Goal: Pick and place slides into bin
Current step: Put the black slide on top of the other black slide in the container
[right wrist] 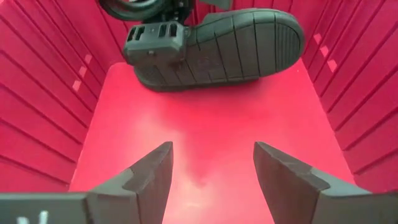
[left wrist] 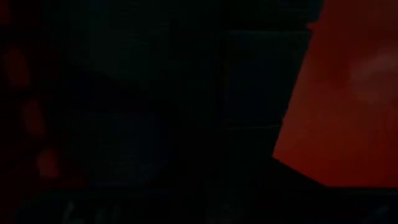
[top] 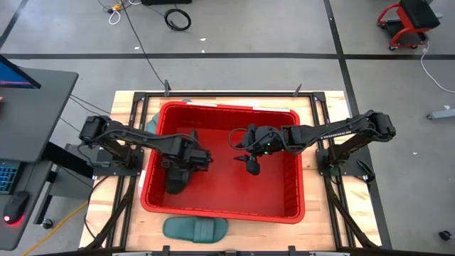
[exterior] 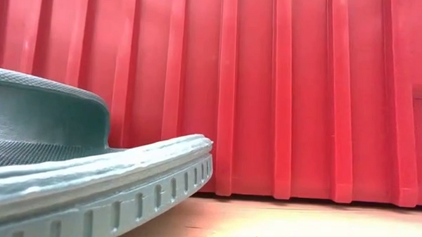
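Note:
The red bin point(top: 288, 203) fills the table's middle. A black slide point(right wrist: 236, 43) stands on its side in the bin's left part point(top: 175, 185), its ribbed sole facing my right gripper. My left gripper point(top: 186, 162) points down and is shut on it. In the left wrist view the slide point(left wrist: 155, 106) is a dark mass right up close. My right gripper point(right wrist: 211, 148) hangs open over the bin's middle point(top: 252, 165), holding nothing. A teal-green slide point(top: 195, 229) lies flat on the table in front of the bin's near wall. It also fills the low view's left point(exterior: 75, 177). My left gripper comes at the black slide from above, pointing down. One finger point(right wrist: 155, 40) lies flat against the sole near one end point(right wrist: 186, 37); the other is hidden behind the slide. The slide stands on its long edge point(right wrist: 186, 86), which seems to rest on the bin's floor.
Another teal-green slide point(top: 153, 121) peeks out beside the bin's far left corner, partly under my left arm. The bin's ribbed walls point(right wrist: 43, 93) rise on both sides of my right gripper, with bare red floor point(right wrist: 211, 118) between it and the black slide.

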Tool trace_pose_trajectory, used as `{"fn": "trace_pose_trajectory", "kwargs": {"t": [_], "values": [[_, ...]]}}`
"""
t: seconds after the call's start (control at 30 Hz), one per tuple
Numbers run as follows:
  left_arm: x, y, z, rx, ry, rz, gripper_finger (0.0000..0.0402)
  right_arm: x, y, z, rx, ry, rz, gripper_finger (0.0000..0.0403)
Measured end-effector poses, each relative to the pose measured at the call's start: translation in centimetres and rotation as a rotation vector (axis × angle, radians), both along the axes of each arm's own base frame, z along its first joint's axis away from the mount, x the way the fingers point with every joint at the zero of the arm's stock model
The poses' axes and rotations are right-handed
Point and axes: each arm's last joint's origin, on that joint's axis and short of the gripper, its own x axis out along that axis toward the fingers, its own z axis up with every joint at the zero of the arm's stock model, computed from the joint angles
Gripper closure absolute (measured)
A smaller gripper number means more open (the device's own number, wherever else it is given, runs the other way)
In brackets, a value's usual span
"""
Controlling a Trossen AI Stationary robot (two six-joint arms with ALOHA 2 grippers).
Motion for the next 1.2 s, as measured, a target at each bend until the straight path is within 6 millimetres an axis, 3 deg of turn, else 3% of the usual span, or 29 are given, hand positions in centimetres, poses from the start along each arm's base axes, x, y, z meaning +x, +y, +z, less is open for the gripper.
{"fn": "trace_pose_trajectory", "kwargs": {"t": [0.2,0.8,0.97,1.2], "values": [[0.0,0.1,-0.2,0.021,0.013,-0.003,0.0299,0.0,0.1,0.0,0.044,0.004,0.0,0.0174],[-1.4,0.3,2.1,0.035,0.191,-0.031,0.019,-0.1,0.3,-0.1,0.128,0.026,0.049,0.0174],[-1.6,0.1,2.3,-0.019,0.219,-0.051,0.0189,-0.2,0.3,-0.2,0.128,0.036,0.049,0.0174],[-1.9,0.1,4.4,-0.037,0.262,-0.062,0.0207,-0.2,0.3,-0.3,0.141,0.048,0.04,0.0174]]}}
